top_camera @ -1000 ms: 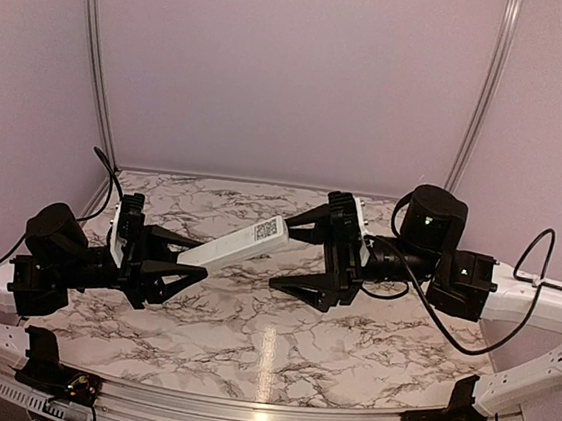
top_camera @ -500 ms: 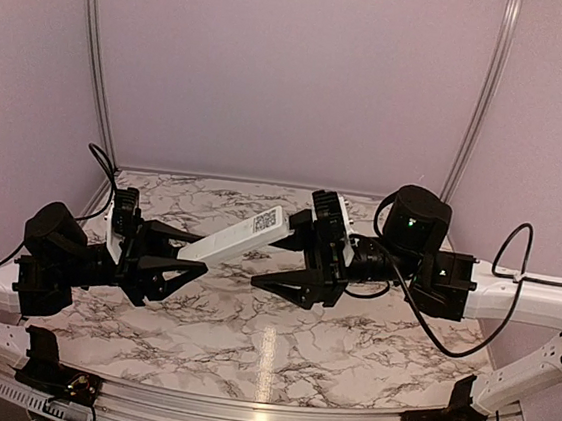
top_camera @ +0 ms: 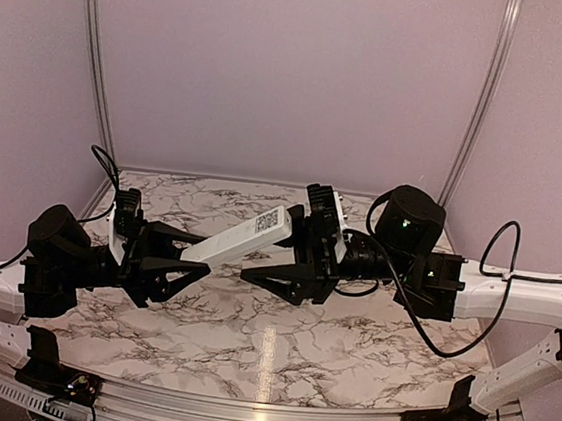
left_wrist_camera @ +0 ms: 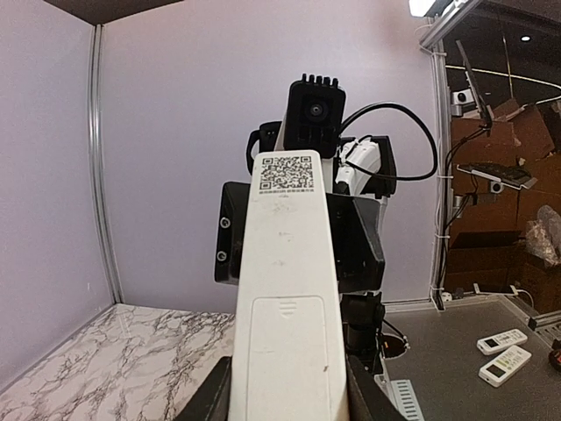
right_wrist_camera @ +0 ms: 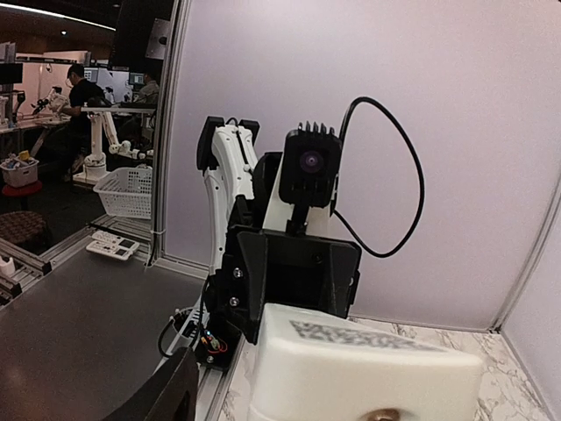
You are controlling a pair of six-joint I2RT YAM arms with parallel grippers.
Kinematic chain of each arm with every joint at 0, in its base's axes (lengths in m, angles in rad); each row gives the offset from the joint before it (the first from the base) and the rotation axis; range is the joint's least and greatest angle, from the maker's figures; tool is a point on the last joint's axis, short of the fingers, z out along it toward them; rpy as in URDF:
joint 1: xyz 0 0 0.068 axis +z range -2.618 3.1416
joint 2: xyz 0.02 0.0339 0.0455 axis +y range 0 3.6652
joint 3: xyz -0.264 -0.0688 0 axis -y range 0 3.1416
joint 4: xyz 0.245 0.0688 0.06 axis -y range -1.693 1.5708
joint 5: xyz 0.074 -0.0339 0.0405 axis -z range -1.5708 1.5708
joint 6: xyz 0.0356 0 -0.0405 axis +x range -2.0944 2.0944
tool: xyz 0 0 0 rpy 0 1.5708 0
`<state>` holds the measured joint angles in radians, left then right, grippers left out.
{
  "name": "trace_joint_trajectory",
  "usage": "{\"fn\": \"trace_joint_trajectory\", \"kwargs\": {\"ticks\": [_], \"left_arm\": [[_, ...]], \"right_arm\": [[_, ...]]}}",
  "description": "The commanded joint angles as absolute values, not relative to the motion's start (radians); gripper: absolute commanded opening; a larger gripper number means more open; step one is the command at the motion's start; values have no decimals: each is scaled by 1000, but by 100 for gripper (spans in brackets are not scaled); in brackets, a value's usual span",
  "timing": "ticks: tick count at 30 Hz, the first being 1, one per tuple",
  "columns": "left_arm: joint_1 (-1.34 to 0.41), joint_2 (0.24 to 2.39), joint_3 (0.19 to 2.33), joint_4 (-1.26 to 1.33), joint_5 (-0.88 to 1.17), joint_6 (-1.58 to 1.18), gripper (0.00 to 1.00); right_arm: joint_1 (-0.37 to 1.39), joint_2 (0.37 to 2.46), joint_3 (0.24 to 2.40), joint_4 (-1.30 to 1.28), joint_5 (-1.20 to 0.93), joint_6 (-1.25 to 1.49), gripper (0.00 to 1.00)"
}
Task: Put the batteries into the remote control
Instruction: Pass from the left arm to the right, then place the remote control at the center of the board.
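The white remote control [top_camera: 238, 241] is held in the air by its near end in my left gripper [top_camera: 191, 254], tilted up and to the right. In the left wrist view its back [left_wrist_camera: 289, 289] faces the camera, with a QR label and the compartment cover closed, between my fingers [left_wrist_camera: 206, 399]. My right gripper [top_camera: 270, 242] is wide open, with one jaw above and one below the remote's far end. That end fills the bottom of the right wrist view [right_wrist_camera: 359, 368], beside one finger [right_wrist_camera: 166, 390]. No batteries are in view.
The marble table [top_camera: 277, 341] lies below both arms, walled by lilac panels. Beyond the cell, two spare remotes [left_wrist_camera: 504, 342] lie on a grey bench, and a white basket [right_wrist_camera: 127, 193] stands at the other side.
My right arm has moved left, bringing its open jaws around the remote's far end. My left gripper has kept its hold and shifted slightly right.
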<state>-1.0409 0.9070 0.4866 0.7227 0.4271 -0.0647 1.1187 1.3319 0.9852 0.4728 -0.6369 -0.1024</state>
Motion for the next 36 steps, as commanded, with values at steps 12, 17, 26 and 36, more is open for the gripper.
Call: {"fn": "trace_joint_trajectory", "kwargs": {"ticks": [12, 17, 26, 36], "left_arm": [[-1052, 936, 481, 753, 409, -57, 22], [-1052, 929, 479, 737, 387, -48, 28], [-1049, 801, 435, 638, 147, -106, 97], [-1000, 709, 479, 337, -231, -293, 99]], "right_arm": [[1131, 1355, 1014, 596, -633, -42, 33], [1131, 1349, 1018, 562, -624, -55, 17], [1058, 1351, 1091, 300, -581, -93, 5], [1017, 1469, 1251, -189, -289, -167, 4]]}}
